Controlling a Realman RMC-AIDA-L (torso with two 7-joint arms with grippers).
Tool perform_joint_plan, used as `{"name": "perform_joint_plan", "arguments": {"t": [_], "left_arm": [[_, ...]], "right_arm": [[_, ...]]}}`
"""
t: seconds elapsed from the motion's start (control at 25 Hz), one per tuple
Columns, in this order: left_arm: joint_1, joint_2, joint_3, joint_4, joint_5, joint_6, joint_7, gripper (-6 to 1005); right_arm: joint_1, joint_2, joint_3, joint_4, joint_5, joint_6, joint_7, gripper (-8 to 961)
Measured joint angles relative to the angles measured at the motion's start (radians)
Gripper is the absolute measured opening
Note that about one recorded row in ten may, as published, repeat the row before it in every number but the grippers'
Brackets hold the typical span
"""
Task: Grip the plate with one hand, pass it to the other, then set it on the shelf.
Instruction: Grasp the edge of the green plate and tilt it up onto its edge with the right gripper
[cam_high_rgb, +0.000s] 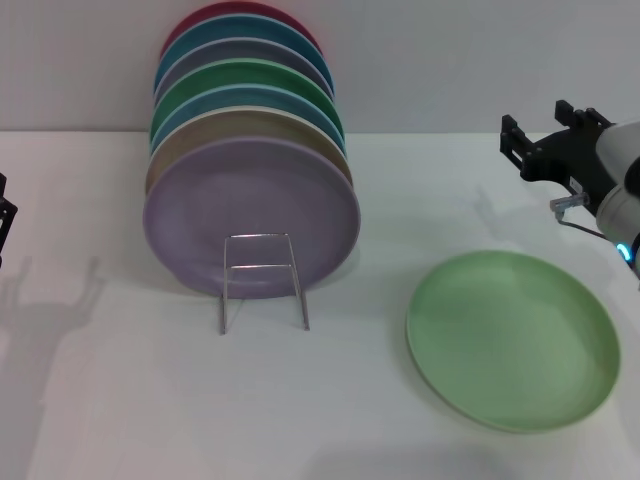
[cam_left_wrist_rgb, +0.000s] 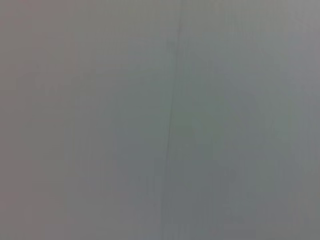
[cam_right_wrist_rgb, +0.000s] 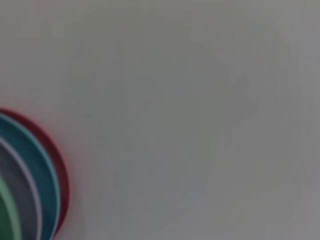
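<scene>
Across the white worktop (cam_high_rgb: 120, 420) nothing is in play yet; the pale green plate (cam_high_rgb: 512, 340) lies flat on the robot's right side, untouched, well apart from the rack; I'd call this the very start, the first grip not yet made. Over on the left the stack of plates (cam_high_rgb: 250, 170) stands on edge in the shelf (cam_high_rgb: 262, 280), lilac plate (cam_high_rgb: 250, 220) at the front, leaning against the wire loop; the free slot, if there is one, sits right at that front. The right gripper (cam_high_rgb: 540, 150) hovers up beyond the green plate's far edge, carrying nothing; its fingers stand apart. Next move, by my reckoning: drop that gripper to the plate's rim and pinch an edge, tricky with the plate lying flat. The left gripper (cam_high_rgb: 5, 225) is only a dark sliver at the frame's edge, cut off, state unreadable; its wrist view shows plain grey; the right wrist view catches just a corner of the stacked rims.
</scene>
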Motion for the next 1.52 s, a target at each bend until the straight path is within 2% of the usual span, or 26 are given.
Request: {"name": "perform_joint_plan", "arguments": {"t": [0.04,0.08,0.16,0.2,0.24,0.36,0.48,0.52,0.56,0.6,0.72,0.76,0.8,0.84,0.92,1.0,1.16,1.32,1.52], "left_arm": [[0.000,0.000,0.000,0.000,0.000,0.000,0.000,859],[-0.002,0.001,0.000,-0.001,0.000,0.001,0.000,859],[-0.004,0.001,0.000,-0.001,0.000,0.004,-0.004,859],[-0.004,0.001,0.000,-0.001,0.000,0.004,-0.004,859],[-0.006,0.001,0.000,-0.001,0.000,0.004,-0.006,859],[-0.009,0.001,0.000,-0.001,0.000,0.004,-0.008,859],[-0.019,0.004,0.004,-0.002,0.003,0.005,-0.009,859],[-0.019,0.004,0.004,-0.002,0.003,0.005,-0.009,859],[-0.025,0.004,0.008,-0.001,0.006,0.002,-0.010,859],[-0.025,0.004,0.008,-0.001,0.006,0.002,-0.010,859],[-0.035,0.002,0.027,0.002,0.010,-0.002,-0.007,859],[-0.035,0.002,0.027,0.002,0.010,-0.002,-0.007,859],[-0.036,0.002,0.031,0.001,0.010,-0.002,-0.007,859],[-0.037,0.003,0.037,-0.001,0.011,-0.003,-0.007,859],[-0.039,0.003,0.040,-0.001,0.011,-0.003,-0.012,859],[-0.039,0.003,0.040,-0.001,0.011,-0.004,-0.012,859],[-0.040,0.001,0.040,-0.002,0.010,-0.005,-0.012,859],[-0.055,-0.001,0.039,-0.015,0.005,-0.009,-0.011,859],[-0.068,-0.002,0.035,-0.027,0.004,-0.016,-0.001,860]], "right_arm": [[-0.003,0.006,0.031,0.026,-0.015,0.068,0.000,643],[-0.003,0.006,0.031,0.026,-0.015,0.068,0.000,642],[-0.001,0.009,0.094,0.075,-0.028,0.218,0.001,642],[0.009,0.008,0.149,0.103,-0.030,0.344,0.005,642],[0.009,0.008,0.149,0.103,-0.030,0.344,0.005,642],[0.023,0.009,0.237,0.142,-0.031,0.513,0.007,643],[0.042,0.008,0.376,0.209,-0.033,0.766,0.009,643],[0.042,0.008,0.376,0.209,-0.033,0.766,0.009,643],[0.056,0.008,0.437,0.229,-0.033,0.875,0.010,643],[0.056,0.008,0.437,0.229,-0.033,0.875,0.010,643],[0.091,0.007,0.541,0.248,-0.033,1.041,0.010,642],[0.091,0.007,0.541,0.248,-0.033,1.041,0.010,642],[0.116,0.007,0.605,0.247,-0.034,1.132,0.012,642],[0.116,0.007,0.605,0.247,-0.034,1.132,0.012,642],[0.148,0.003,0.672,0.232,-0.041,1.206,0.015,642],[0.207,-0.011,0.768,0.184,-0.074,1.295,0.019,642],[0.262,-0.028,0.830,0.133,-0.126,1.364,0.018,643],[0.315,-0.044,0.835,0.110,-0.205,1.428,0.012,642],[0.350,-0.055,0.826,0.057,-0.237,1.475,0.002,643]]}}
